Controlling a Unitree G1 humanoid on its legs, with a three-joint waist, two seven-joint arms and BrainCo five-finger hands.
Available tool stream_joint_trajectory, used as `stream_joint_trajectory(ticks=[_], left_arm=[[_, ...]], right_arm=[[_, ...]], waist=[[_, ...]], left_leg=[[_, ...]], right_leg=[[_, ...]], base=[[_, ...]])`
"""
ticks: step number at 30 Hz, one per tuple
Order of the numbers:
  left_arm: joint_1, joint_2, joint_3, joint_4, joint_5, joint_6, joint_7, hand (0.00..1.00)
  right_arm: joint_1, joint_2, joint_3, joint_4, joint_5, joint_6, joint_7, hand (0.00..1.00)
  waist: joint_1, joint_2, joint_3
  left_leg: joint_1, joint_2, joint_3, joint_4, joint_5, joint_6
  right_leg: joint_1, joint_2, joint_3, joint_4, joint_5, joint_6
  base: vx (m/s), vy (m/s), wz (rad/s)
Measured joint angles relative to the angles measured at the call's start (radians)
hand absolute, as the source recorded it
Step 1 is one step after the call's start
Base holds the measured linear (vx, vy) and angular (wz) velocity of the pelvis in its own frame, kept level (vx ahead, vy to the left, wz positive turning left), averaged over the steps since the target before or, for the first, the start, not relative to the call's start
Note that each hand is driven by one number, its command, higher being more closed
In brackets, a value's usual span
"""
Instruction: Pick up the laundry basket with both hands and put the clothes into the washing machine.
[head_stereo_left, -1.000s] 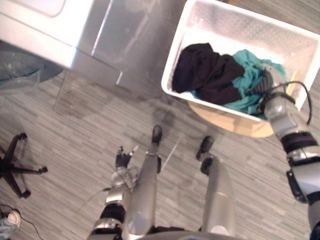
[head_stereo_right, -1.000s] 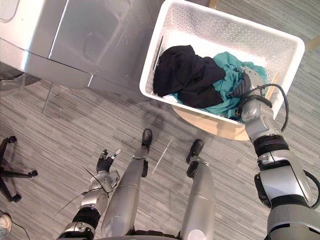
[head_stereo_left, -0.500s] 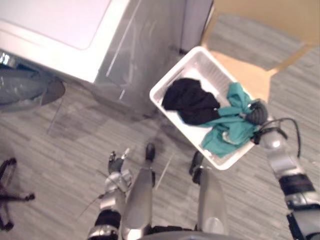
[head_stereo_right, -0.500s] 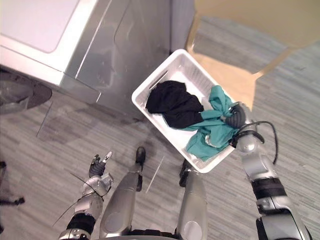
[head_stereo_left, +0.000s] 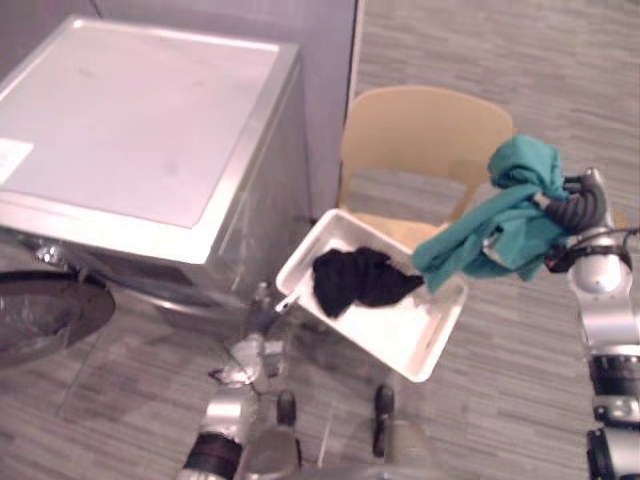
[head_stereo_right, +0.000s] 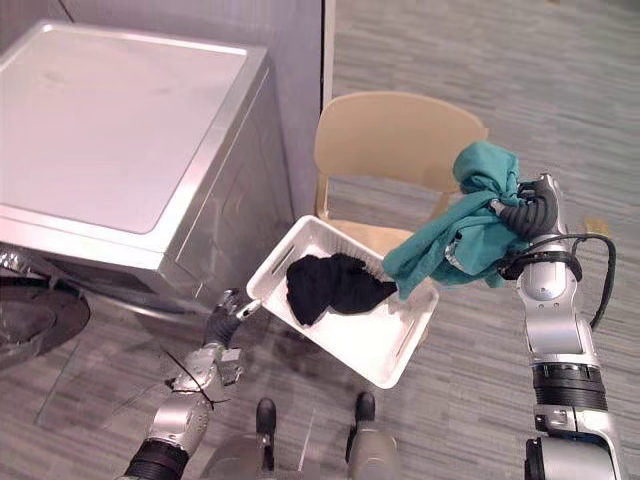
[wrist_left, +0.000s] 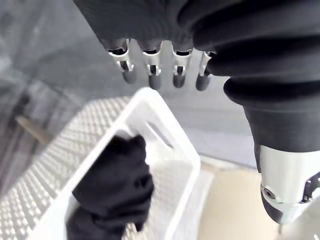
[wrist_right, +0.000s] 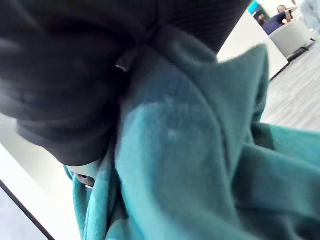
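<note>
A laundry room: washing machine (head_stereo_right: 120, 130), wooden chair (head_stereo_right: 395, 135), grey plank floor (head_stereo_right: 480, 60).

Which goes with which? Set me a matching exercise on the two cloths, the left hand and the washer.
1 teal cloth
2 black cloth
3 left hand
4 washer

a in the basket
b open, by the basket's corner
c held up by the right hand
d left of the chair

Pairs: 1c, 2a, 3b, 4d.
</note>
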Motion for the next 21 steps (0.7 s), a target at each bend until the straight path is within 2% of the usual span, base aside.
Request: stream_joint_trajectory(ticks=[7,9,14,15,21], left_arm=[[-0.041,0.023,-0.113,-0.095,-0.001,0.000,-0.022,0.00],[-0.089,0.035,-0.144,-0.100,0.000,-0.005,-0.030,0.00],[-0.207,0.047,-0.200,-0.100,0.009,-0.023,-0.029,0.00],[-0.225,0.047,-0.216,-0.098,0.009,-0.024,-0.029,0.00],[-0.419,0.043,-0.294,0.008,0.010,-0.031,-0.016,0.00]], right_arm=[[-0.063,-0.002,0.010,-0.057,0.002,-0.001,-0.001,1.00],[-0.085,-0.002,0.031,-0.111,0.009,-0.008,-0.004,1.00],[-0.103,-0.002,0.046,-0.205,0.021,-0.063,-0.008,1.00],[-0.112,-0.001,0.048,-0.217,0.021,-0.063,-0.009,1.00],[-0.212,-0.001,0.122,-0.296,0.040,-0.096,-0.026,1.00]], waist=[[-0.006,0.010,-0.071],[-0.024,0.017,-0.085],[-0.037,0.014,-0.113],[-0.049,0.014,-0.118],[-0.062,0.020,-0.142]], left_leg=[[0.072,0.001,0.060,-0.041,-0.003,0.003],[0.090,0.001,0.072,-0.047,-0.003,0.003],[0.120,0.001,0.115,-0.058,-0.006,0.003],[0.122,0.002,0.117,-0.059,-0.007,0.003],[0.155,0.004,0.175,-0.078,-0.009,0.000]], right_leg=[[0.033,0.016,0.062,-0.040,0.024,0.005],[0.049,0.019,0.075,-0.056,0.034,0.006],[0.059,0.028,0.117,-0.075,0.052,0.008],[0.061,0.029,0.120,-0.079,0.052,0.008],[0.060,0.046,0.180,-0.100,0.071,0.009]], base=[[0.01,0.018,-0.28],[-0.01,0.010,-0.23],[-0.02,0.010,-0.22],[-0.03,-0.001,-0.14],[-0.01,-0.005,-0.29]])
